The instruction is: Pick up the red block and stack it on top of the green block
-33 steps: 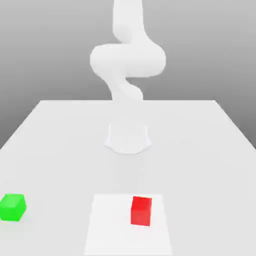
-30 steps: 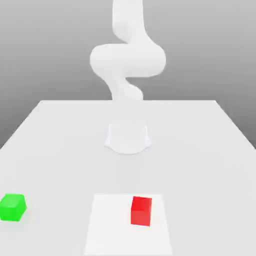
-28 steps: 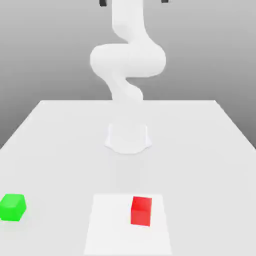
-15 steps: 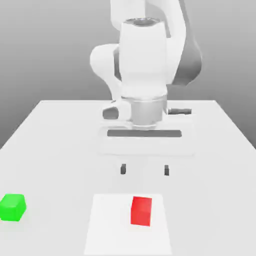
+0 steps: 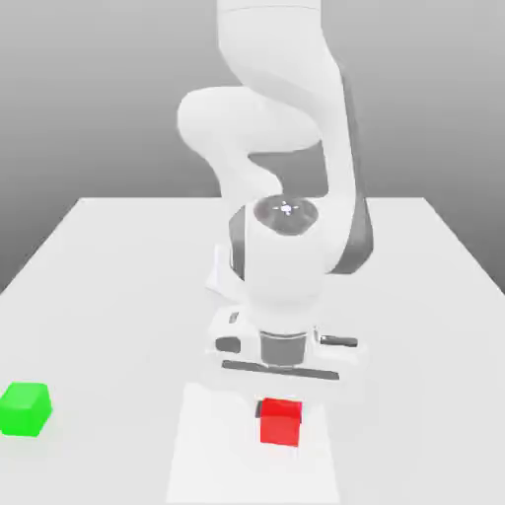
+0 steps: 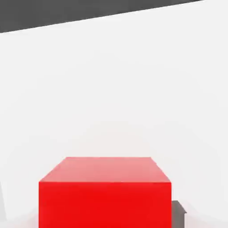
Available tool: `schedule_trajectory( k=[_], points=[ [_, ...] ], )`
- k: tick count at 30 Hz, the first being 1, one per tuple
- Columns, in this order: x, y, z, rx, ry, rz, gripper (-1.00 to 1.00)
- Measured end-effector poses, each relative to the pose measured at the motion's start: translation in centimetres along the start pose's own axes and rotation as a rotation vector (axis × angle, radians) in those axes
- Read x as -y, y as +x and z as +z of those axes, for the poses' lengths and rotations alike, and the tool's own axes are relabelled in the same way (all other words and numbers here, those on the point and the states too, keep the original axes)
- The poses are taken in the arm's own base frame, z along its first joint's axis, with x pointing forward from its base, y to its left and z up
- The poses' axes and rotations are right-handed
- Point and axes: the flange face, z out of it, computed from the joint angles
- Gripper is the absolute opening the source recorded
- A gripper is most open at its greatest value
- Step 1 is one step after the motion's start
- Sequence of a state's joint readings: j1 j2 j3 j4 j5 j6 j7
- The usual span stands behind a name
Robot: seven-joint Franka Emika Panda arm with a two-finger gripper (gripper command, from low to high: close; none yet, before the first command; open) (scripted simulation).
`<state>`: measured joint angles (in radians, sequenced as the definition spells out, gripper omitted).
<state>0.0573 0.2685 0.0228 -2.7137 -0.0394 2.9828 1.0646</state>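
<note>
The red block (image 5: 280, 422) lies on a white square patch (image 5: 209, 456) near the table's front edge. My gripper (image 5: 282, 398) has come down right over it, and the hand covers the block's far top edge. In the hand view the red block (image 6: 105, 192) sits close up between the fingers, with one dark finger pad (image 6: 178, 213) right against its side face. The gripper is closed on the block. The green block (image 5: 25, 409) rests on the table far off at the exterior view's left.
The white table (image 5: 118, 276) stretches wide around both blocks. My arm's base (image 5: 219, 274) stands at the table's middle, behind the hand. The arm's elbow (image 5: 252, 118) loops high above it.
The arm has swung down from above. The open gripper dropped from above the table onto the red block and now is closed on it. Neither block has moved.
</note>
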Motion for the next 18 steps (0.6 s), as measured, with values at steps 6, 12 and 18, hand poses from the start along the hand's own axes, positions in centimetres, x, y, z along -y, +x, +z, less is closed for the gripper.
schedule_trajectory(
  k=[6, 12, 18],
  points=[
    [0.1, 0.1, -4.9, -0.001, 0.000, -0.001, -1.00],
    [-5.5, 11.1, -7.5, 0.008, -0.002, 0.239, -1.00],
    [-16.6, 22.8, -9.3, 0.007, -0.001, 0.506, -1.00]
  ],
)
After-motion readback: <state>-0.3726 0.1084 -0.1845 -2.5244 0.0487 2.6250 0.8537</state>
